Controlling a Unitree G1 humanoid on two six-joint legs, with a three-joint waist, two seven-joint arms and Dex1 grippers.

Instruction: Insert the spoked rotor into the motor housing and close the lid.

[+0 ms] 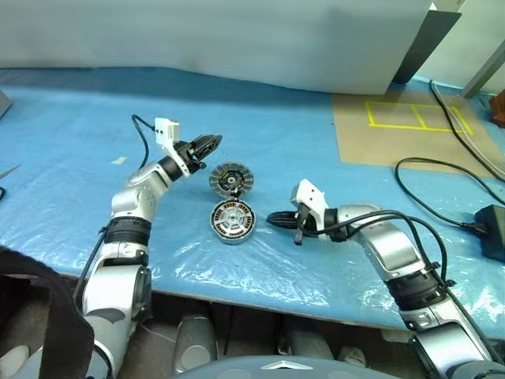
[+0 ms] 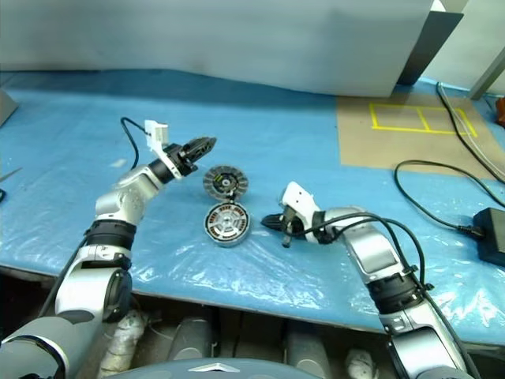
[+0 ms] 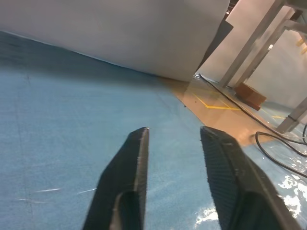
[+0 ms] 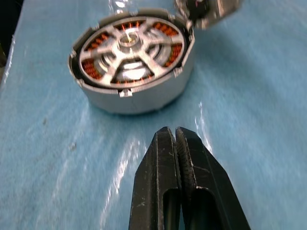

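Blue plastic sheeting covers the table point(image 1: 71, 150), and on it, toward the near edge around the middle, sits the motor housing point(image 1: 233, 220) with the spoked rotor point(image 4: 130, 52) already seated inside, copper windings showing between the spokes. Leftmost, the left gripper point(image 1: 211, 144) hovers above the sheet with its fingers point(image 3: 129, 167) narrowly parted and nothing between them, just left of the lid point(image 1: 230, 180). That lid lies dark face up, touching the housing's far side. Right of the housing, the right gripper point(image 1: 272, 219) points at it with fingers pressed together, empty. Black cables point(image 1: 442, 170) trail near the table's right edge.
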